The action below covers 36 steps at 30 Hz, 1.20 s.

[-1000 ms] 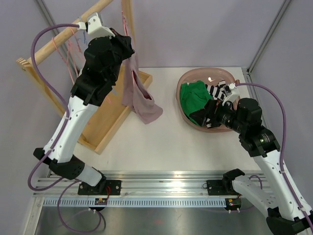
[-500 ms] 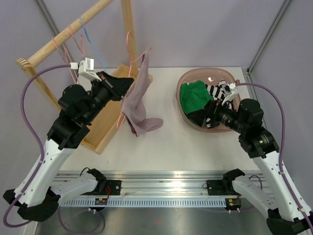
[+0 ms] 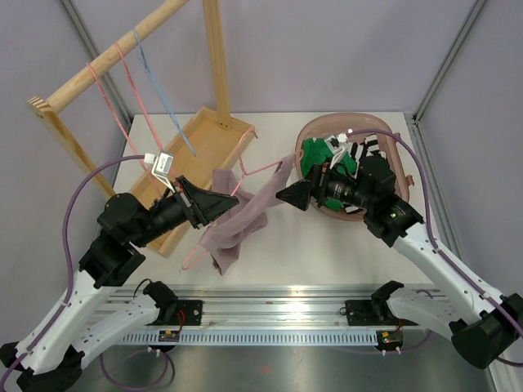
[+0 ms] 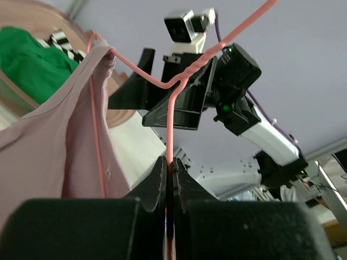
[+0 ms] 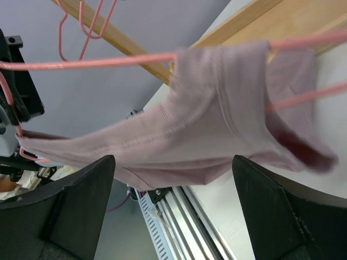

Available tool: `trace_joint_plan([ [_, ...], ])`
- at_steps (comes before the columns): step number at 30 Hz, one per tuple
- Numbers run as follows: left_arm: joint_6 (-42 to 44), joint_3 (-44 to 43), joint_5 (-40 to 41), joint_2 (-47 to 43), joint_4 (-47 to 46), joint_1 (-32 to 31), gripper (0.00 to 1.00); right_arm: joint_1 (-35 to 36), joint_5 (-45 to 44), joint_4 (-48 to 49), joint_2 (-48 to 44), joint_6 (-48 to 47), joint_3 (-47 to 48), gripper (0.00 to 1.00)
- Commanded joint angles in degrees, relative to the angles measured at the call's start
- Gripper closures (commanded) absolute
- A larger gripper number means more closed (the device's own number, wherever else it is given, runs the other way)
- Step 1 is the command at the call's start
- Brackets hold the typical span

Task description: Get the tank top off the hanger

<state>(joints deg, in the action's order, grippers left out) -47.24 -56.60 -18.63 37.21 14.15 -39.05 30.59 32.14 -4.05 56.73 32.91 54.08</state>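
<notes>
Now, what you have:
L gripper point(image 4: 170, 173): clamped on hanger point(image 4: 169, 116) shoulder.
R gripper point(image 3: 286, 194): fingers wide, holding nothing; just beside tank top point(image 3: 235, 227) edge.
Tank top: mauve, strap over hanger's shoulder, body sagging btwn arms, above table point(image 3: 327, 253).
Hanger: pink wire, tilted, well apart from rack point(image 3: 106, 61).

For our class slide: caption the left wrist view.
Left gripper shut on a pink wire hanger carrying a mauve fabric tank top, open right gripper facing it.
</notes>
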Motion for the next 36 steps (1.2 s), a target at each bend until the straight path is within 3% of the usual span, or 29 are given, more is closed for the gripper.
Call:
trace_joint_plan([
  [1, -2.94, 1.31, -3.78, -2.84, -5.11, -1.29, 1.00, 3.95, -5.15, 7.21, 2.50, -2.06, 3.22, 0.05],
  [6, -2.94, 2.37, -2.11, -4.25, -2.20, -1.82, 1.00, 5.18, -9.98, 8.27, 5.67, -2.58, 4.62, 0.16],
  [10, -2.50, 2.98, -1.49, -5.04, -0.18, -2.08, 1.00, 5.36, -12.45, 7.05, 6.46, -3.46, 5.59, 0.35],
  [16, -1.63, 3.69, -0.62, -5.84, 1.22, -2.17, 1.00, 5.45, -15.62, 5.02, 7.60, -5.48, 6.73, 0.45],
  [20, -1.45, 3.95, -0.53, -5.83, 1.76, -2.17, 1.00, 5.36, -15.18, 4.76, 7.96, -6.27, 7.44, 0.65],
  [24, -1.10, 3.69, 0.78, -6.27, 3.41, -2.17, 1.00, 5.45, -17.19, 2.40, 8.13, -7.24, 7.96, 0.98],
  [33, 0.49, 2.72, 2.37, -8.47, 7.47, -2.17, 1.00, 5.18, -39.05, -9.65, 9.45, -10.14, 11.48, 1.00],
  [36, 0.05, 2.98, 1.23, -9.17, 6.86, -2.17, 1.00, 4.04, -42.60, -14.74, 13.04, -10.93, 15.34, 1.00],
])
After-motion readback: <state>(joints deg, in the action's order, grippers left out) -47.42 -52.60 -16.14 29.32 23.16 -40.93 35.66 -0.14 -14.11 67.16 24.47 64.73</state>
